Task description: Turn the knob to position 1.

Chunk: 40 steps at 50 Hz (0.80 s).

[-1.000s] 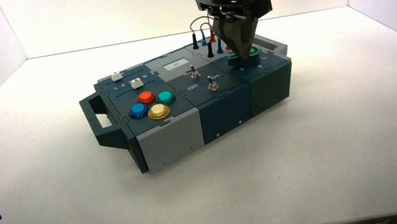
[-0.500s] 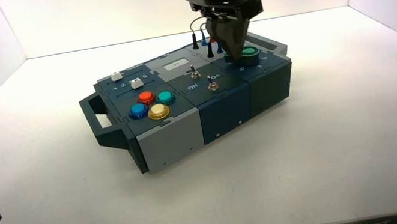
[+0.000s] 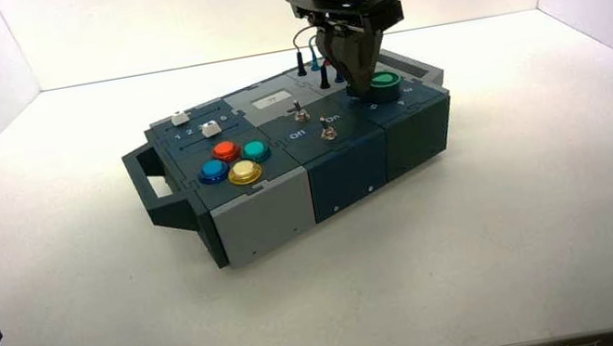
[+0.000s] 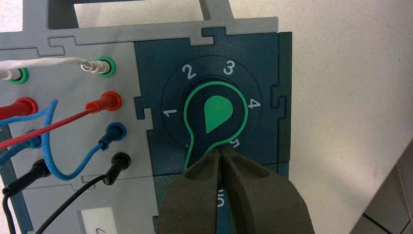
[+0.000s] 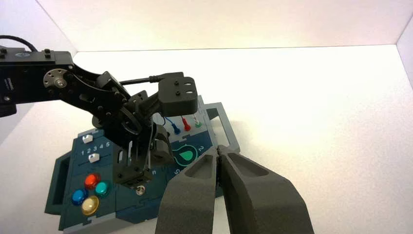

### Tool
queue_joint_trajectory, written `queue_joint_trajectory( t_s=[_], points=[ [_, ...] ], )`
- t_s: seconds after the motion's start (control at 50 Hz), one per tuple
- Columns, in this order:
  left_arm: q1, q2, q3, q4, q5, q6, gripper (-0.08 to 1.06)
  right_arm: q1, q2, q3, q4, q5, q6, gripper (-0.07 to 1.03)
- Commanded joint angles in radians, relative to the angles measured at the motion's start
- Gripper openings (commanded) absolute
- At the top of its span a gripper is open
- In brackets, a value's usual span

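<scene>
Hovering over the far right end of the dark blue and grey control box (image 3: 350,175), the left arm's black gripper (image 3: 359,78) points straight down with its grey padded fingers (image 4: 195,195) pressed together and gripping nothing. Its tips sit just beside the small glossy green teardrop knob (image 4: 216,113), on the side nearer the plug sockets in the high view, and slightly above the panel. In the left wrist view the knob rests on a round dark teal base outlined in bright green, ringed by the white numerals 1, 2, 3 and 4 (a fifth mark is partly covered by the closed fingertips). The knob's pointed tip aims toward the fingertips, between the 1 and that half-hidden mark, so it does not yet stand at 1. Next to the dial lies a grey panel of sockets (image 4: 73,122) carrying red, blue, black and white plug leads. Further along the box's top, in the high view, stand two small metal toggle switches (image 3: 313,123) by lettering, a cluster of four round push buttons in red, teal, blue and yellow (image 3: 233,163), and two white slider caps (image 3: 193,124) on a numbered track. The right arm's gripper (image 5: 221,156) is held back from the box, its grey fingers likewise closed together and empty, looking on at the left arm from the near side.
</scene>
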Motion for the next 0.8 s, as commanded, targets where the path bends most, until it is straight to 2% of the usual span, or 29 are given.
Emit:
queue_joint_trajectory(
  t_s=[0.02,0.8],
  points=[
    [0.012,-0.025,-0.015,0.002,-0.005,0.009,-0.03,-0.006,0.006,-0.015,0.002,-0.011,0.0,-0.02],
    [0.043,-0.021,-0.028,0.006,0.008,0.032,-0.03,-0.006,0.006,-0.015,0.002,-0.012,0.002,-0.02]
  ],
)
